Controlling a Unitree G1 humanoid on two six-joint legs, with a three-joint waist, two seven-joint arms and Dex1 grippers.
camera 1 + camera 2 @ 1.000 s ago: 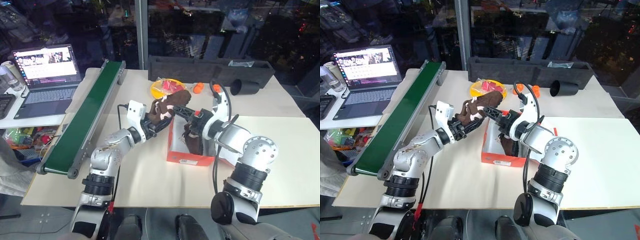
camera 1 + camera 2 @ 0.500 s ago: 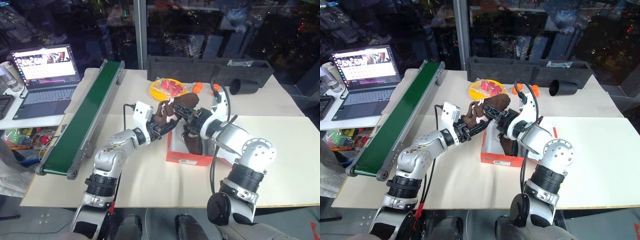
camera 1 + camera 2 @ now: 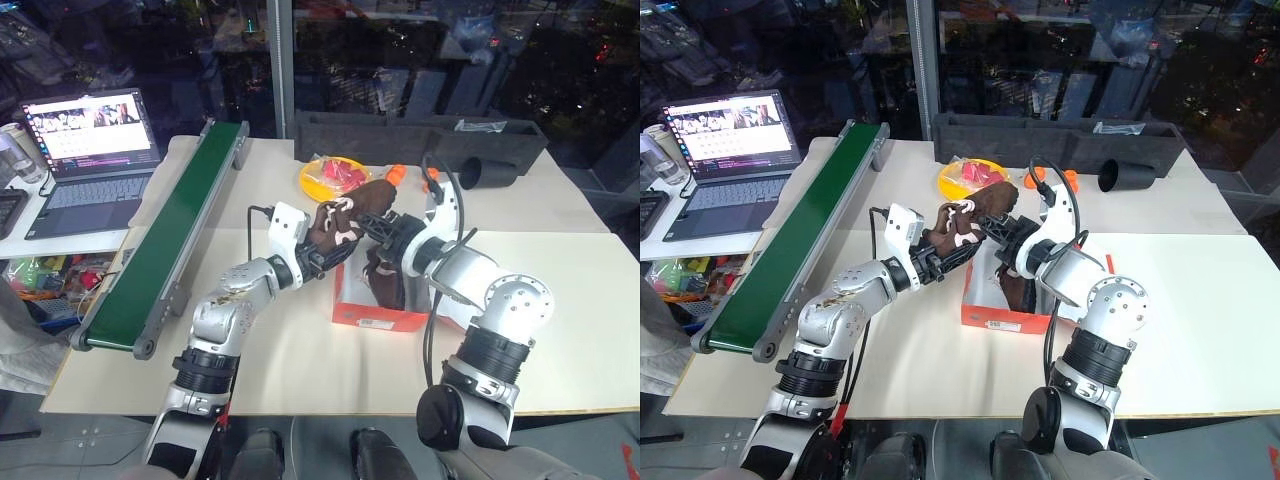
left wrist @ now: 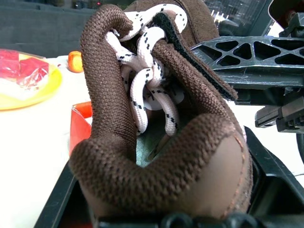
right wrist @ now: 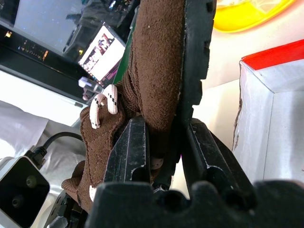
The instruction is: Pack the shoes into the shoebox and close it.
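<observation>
One brown shoe [image 3: 352,208] with white laces hangs in the air over the left side of the red-orange shoebox [image 3: 372,316]. My left gripper [image 3: 316,256] is shut on its heel end, seen up close in the left wrist view as the shoe [image 4: 156,118] resting between the fingers. My right gripper [image 3: 386,230] comes in from the other side and pinches the shoe's front, sole included, between its fingers [image 5: 131,153]. The second shoe [image 3: 386,282] stands inside the open box, whose white inner wall [image 5: 271,128] shows beside the grip. The lid is hidden behind my right arm.
A green conveyor belt [image 3: 170,235] runs along the left, with a laptop [image 3: 95,150] beyond it. A long black tray [image 3: 420,135] and a black cup [image 3: 490,175] lie at the back. A yellow plate [image 3: 335,175] and small orange pieces [image 3: 397,173] sit behind the shoe.
My right gripper's fingers have closed from wide open onto the front of the shoe. The left gripper keeps its hold and the shoe has moved a little to the right.
</observation>
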